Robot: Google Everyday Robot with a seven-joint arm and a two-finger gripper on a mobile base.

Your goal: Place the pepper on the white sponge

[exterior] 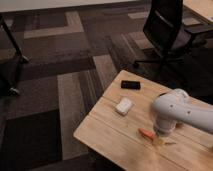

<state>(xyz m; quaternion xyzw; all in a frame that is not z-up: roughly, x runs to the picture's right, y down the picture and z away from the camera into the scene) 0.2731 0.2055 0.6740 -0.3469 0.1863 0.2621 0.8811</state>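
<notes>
The pepper (146, 133) lies on the wooden table (110, 130) near its front edge; its orange-red tip shows and its stem end shows to the right of my gripper. The white sponge (124, 106) lies on the table to the upper left of the pepper, about a hand's width away. My gripper (161, 138) hangs below the white arm housing (172, 111), over the pepper's middle and above the table top.
A flat black phone-like rectangle (130, 85) lies near the table's far edge behind the sponge. A black office chair (167, 30) stands on the carpet beyond the table. A dark stand's legs (12, 60) are at the far left.
</notes>
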